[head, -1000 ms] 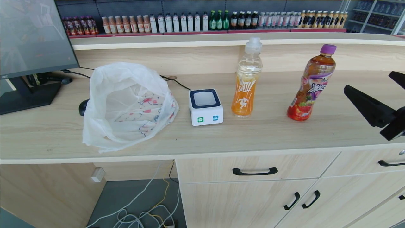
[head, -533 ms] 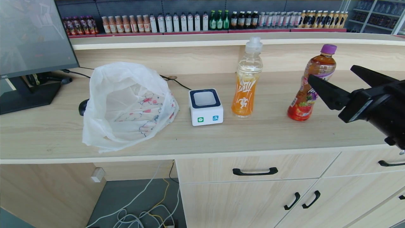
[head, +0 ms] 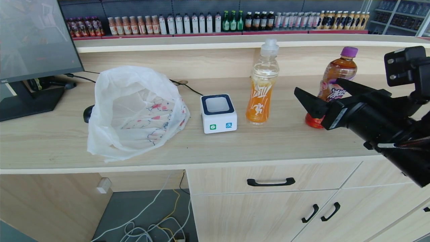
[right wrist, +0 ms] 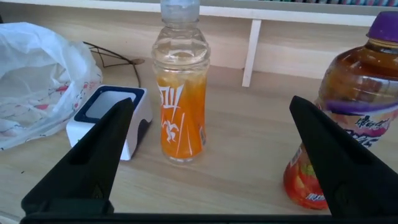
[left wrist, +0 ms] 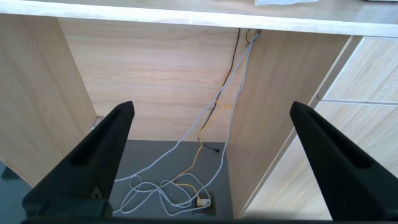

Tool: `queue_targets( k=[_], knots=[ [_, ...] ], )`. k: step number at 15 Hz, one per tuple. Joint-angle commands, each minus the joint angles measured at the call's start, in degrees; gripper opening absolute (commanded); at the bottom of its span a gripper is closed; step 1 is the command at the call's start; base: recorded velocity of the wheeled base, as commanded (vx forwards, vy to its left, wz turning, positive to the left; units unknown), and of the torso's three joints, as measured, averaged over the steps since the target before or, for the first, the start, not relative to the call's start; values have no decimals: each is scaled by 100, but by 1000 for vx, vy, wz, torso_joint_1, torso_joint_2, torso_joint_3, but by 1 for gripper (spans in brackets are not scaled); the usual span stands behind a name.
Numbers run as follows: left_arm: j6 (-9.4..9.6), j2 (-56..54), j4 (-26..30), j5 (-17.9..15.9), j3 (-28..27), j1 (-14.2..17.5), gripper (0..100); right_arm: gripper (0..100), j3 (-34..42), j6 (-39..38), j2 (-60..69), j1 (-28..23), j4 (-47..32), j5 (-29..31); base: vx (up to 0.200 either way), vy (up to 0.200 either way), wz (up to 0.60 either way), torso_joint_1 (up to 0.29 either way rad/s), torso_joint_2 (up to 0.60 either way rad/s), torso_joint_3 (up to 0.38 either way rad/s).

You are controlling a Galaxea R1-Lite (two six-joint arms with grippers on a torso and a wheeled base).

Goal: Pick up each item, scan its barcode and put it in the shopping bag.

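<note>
two bottles stand upright on the counter [head: 50, 141], neither bagged: the orange bottle [head: 262, 84] just beside the scanner [head: 218, 112], the purple-capped bottle [head: 337, 69] to its right. the right gripper [head: 317, 86], fingers spread, heads for the orange bottle, which looks off-centre between them. closing like this could shove the tall bottle over or into its neighbour. the left gripper [left wrist: 211, 118], fingers spread too, hangs below the counter, well apart from the open shopping bag [head: 134, 111].
</note>
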State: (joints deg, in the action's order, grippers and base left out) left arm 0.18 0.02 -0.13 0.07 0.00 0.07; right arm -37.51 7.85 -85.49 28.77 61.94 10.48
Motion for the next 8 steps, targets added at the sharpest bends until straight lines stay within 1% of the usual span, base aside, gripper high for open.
queue_targets(
  k=[1,4,8],
  knots=[
    [-1,-2,-4,1,0,1,100,100,-353,-196,-345,146,2,6,0,0,0,0,0,0],
    [-1,-2,-4,1,0,1,100,100,-468,-231,-732,261,2,24,0,0,0,0,0,0],
    [-1,-2,-4,-7,0,1,100,100,-1013,-231,-1268,261,-7,24,0,0,0,0,0,0]
  ],
)
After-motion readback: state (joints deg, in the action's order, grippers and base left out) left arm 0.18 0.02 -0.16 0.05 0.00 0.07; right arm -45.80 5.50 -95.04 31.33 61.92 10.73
